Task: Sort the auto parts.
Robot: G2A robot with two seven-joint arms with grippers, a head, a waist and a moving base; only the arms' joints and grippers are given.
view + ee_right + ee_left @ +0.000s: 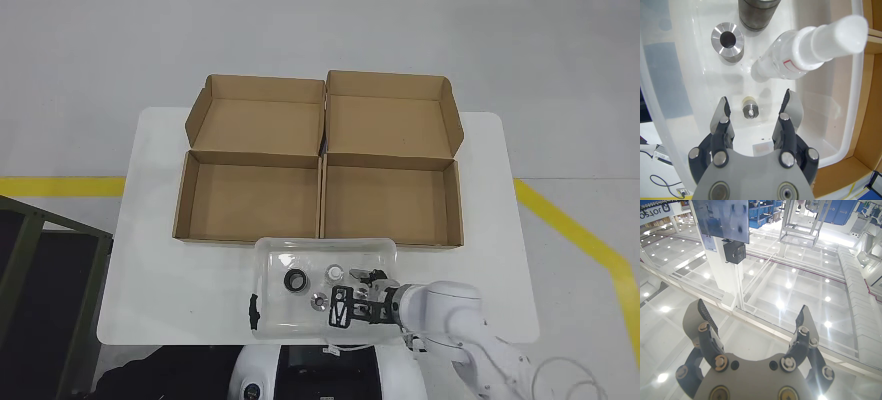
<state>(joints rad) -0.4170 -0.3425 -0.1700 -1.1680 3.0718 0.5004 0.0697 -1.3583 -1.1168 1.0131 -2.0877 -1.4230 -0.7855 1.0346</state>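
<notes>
Ceiling lights face the gaping left claw, the right claw gaping toward a stud in the bin.

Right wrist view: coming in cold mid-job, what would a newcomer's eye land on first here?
The open right gripper hangs inside the clear plastic bin, with a small steel stud framed between its jaws and touching neither. Beyond it are a clear tube with a white stepped cap, leaning upward, a bored steel bushing and a dark cylinder. In the top view, two open cardboard boxes sit side by side behind the bin.
</notes>
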